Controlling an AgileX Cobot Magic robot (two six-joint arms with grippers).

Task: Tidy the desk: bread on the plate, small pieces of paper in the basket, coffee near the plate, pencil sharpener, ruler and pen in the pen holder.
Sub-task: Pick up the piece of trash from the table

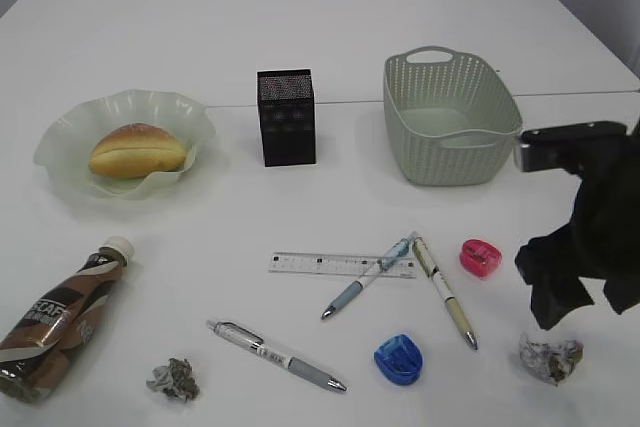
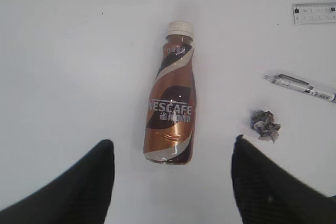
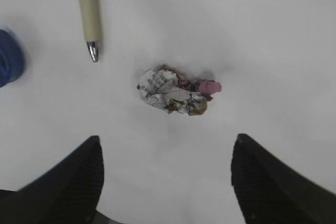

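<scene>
**deskwatcher:** Down at the near right, the right gripper [image 3: 165, 182] is held wide open above a crumpled paper ball [image 3: 176, 91]; nothing is gripped or touched. Bare white desk [image 1: 560, 147] is seen all round that ball, and a beige pen [image 3: 88, 17] tip sits just off to one side.

**armchair_ops:** Same on the left: the left gripper [image 2: 170, 182] is spread wide, nothing held, with the coffee [image 2: 172, 103] lying on its side between the fingers' line, cap pointing away. A second paper ball [image 2: 265, 125] is parked near it. Farther back, the ruler [image 1: 340, 264] is crossed by a blue pen [image 1: 366, 277]. Beyond that, the bread [image 1: 137, 150] is already seen on the plate [image 1: 65, 137], with the pen holder [image 1: 287, 117] and basket [image 1: 450, 117] upright.
</scene>
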